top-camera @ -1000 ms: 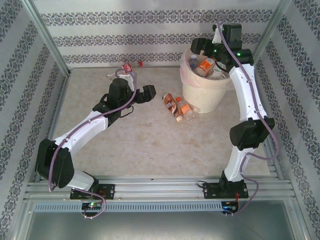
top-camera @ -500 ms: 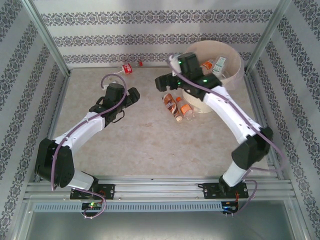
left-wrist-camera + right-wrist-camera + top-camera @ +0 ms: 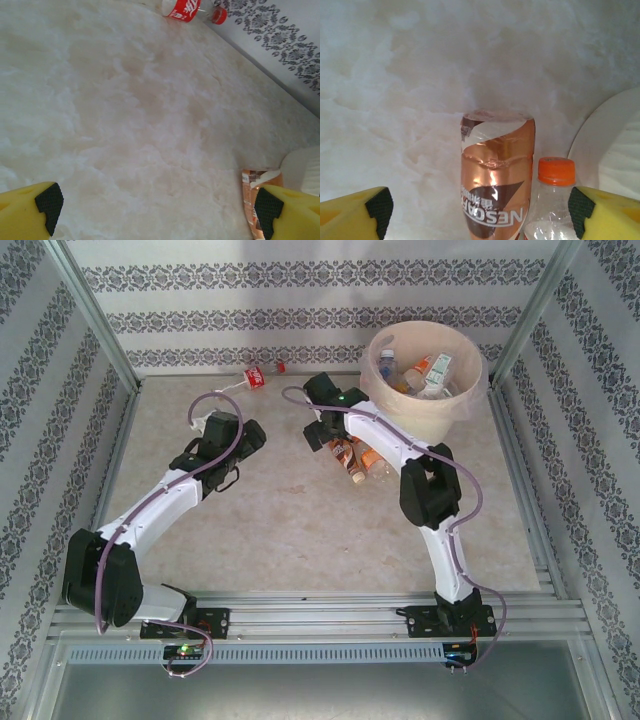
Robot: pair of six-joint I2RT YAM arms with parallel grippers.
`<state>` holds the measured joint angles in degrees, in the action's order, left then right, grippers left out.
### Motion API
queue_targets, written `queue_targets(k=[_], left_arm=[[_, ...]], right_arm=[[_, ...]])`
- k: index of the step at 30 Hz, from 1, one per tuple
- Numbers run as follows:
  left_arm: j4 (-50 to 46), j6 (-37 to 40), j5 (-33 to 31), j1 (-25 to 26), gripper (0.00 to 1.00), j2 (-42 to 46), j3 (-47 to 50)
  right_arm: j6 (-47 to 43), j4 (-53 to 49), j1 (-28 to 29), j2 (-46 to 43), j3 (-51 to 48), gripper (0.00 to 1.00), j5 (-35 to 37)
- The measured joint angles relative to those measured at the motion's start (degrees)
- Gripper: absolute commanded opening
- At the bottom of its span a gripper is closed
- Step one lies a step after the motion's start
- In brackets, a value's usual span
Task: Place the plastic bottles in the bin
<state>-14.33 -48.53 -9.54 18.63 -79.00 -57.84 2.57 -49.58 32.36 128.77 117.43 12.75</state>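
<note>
Jaws are wide on the empty left gripper [image 3: 158, 205] and on the right gripper [image 3: 480, 209], which should go down around just the brown bottle [image 3: 495, 170], low in the middle of its view, not the orange-cap bottle [image 3: 555, 172] beside it.

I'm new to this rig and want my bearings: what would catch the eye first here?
The cream bin at the far right of the table, already holding several bottles. Beside it the right gripper hovers open over a brown-labelled bottle and an orange-capped bottle lying on the table. A red-labelled bottle lies alone by the far wall.
</note>
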Motion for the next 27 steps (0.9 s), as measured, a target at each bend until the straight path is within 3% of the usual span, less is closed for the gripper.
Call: queue_targets(k=[15,21,27], left_arm=[[-0.8,-0.2,0.0,-1.0,1.0,0.0,2.1],[-0.9,-0.2,0.1,-1.2,1.0,0.0,2.1],[-0.9,-0.2,0.3,-1.2,1.0,0.0,2.1]], right_arm=[[1.8,-4.2,-0.3,13.2,9.2,0.73,-0.4],[3.2,-4.1,0.3,12.9,8.3,0.58,-1.8],[3.2,-1.6,0.4,4.3,0.2,0.55,-4.7]])
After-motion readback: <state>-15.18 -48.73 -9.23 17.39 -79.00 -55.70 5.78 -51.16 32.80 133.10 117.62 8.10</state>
